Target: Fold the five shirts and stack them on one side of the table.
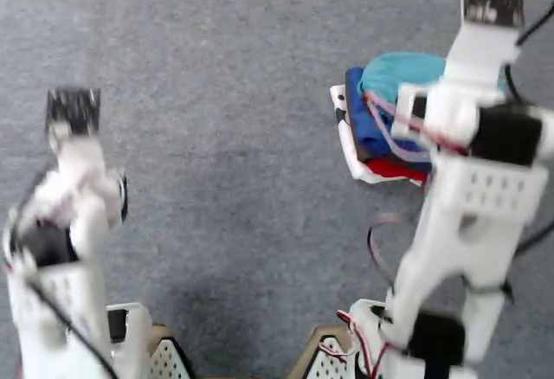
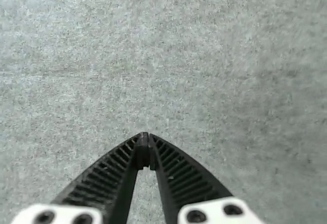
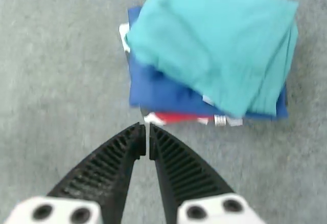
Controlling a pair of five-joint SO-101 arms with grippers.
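Note:
A stack of folded shirts lies at the right of the grey table. A teal shirt (image 1: pixel 400 72) (image 3: pixel 214 42) is on top, a blue shirt (image 1: pixel 368 128) (image 3: pixel 153 88) under it, then a red one (image 3: pixel 176 117) and a white one (image 1: pixel 346 145). My right gripper (image 3: pixel 144 132) is shut and empty, its tips just short of the stack's near edge; the right arm (image 1: pixel 467 171) covers part of the stack in the high view. My left gripper (image 2: pixel 144 144) is shut over bare carpet, on the arm (image 1: pixel 69 197) at the left of the table.
Grey felt covers the table (image 1: pixel 234 137), with open room between the two arms. The arm bases and red and white cables (image 1: pixel 376 249) sit along the near edge. The table's far edge runs along the top of the high view.

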